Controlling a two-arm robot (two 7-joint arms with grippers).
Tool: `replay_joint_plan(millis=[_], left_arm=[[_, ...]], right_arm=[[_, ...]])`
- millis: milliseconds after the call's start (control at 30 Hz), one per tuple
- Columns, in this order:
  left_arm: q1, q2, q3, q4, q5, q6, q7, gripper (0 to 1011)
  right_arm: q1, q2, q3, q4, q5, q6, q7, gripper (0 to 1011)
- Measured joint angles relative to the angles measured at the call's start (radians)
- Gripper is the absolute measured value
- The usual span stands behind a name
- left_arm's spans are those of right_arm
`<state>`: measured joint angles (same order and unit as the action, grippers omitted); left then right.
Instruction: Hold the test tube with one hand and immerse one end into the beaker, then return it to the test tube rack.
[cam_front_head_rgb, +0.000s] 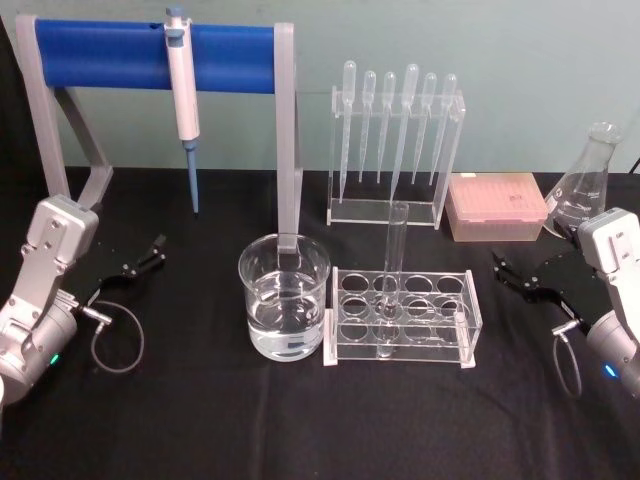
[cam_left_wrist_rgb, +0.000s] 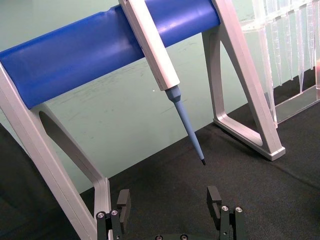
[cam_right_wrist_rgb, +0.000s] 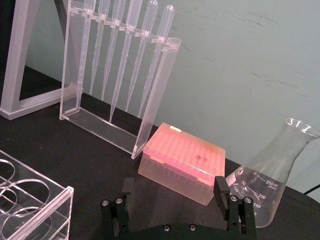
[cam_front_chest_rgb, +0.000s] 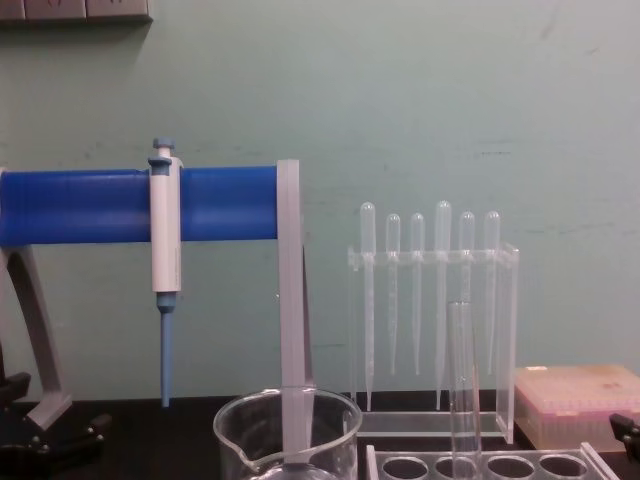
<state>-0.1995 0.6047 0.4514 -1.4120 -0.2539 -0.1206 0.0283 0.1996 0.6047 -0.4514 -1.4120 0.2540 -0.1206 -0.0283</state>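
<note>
At the middle of the black counter (cam_front_head_rgb: 200, 420), the test tube (cam_front_head_rgb: 393, 260) stands upright in one of the inner holes of a clear rack (cam_front_head_rgb: 465, 325), its rim well above the rack top. The beaker (cam_front_head_rgb: 250, 300) sits just beside the rack on the robot's left and is partly filled with clear liquid. From the chest view, the test tube (cam_front_chest_rgb: 463, 390) rises to the right of the beaker (cam_front_chest_rgb: 285, 430).

The left tool (cam_front_head_rgb: 153, 252) hangs low over the counter at the left edge, well apart from the beaker. Its fingers are spread wide with nothing between them, as the wrist view of the left tool (cam_left_wrist_rgb: 169, 200) shows. The right tool (cam_front_head_rgb: 505, 272) sits at the right edge, near the rack but clear of it. It is also spread wide and empty in its wrist view (cam_right_wrist_rgb: 174, 189).

Behind stand a pipettor (cam_front_head_rgb: 182, 95) hung on a blue bar (cam_front_head_rgb: 100, 55), a row of pipettes (cam_front_head_rgb: 395, 110), a pink box (cam_front_head_rgb: 497, 205) and a flask (cam_front_head_rgb: 585, 180).
</note>
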Motion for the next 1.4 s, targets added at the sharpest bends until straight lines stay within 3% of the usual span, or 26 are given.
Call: replay_joint_plan(millis=[1400], left_arm=[[0.000,0.000,0.000,0.000,0.000,0.000,0.000,1000]], right_arm=[[0.000,0.000,0.000,0.000,0.000,0.000,0.000,1003]])
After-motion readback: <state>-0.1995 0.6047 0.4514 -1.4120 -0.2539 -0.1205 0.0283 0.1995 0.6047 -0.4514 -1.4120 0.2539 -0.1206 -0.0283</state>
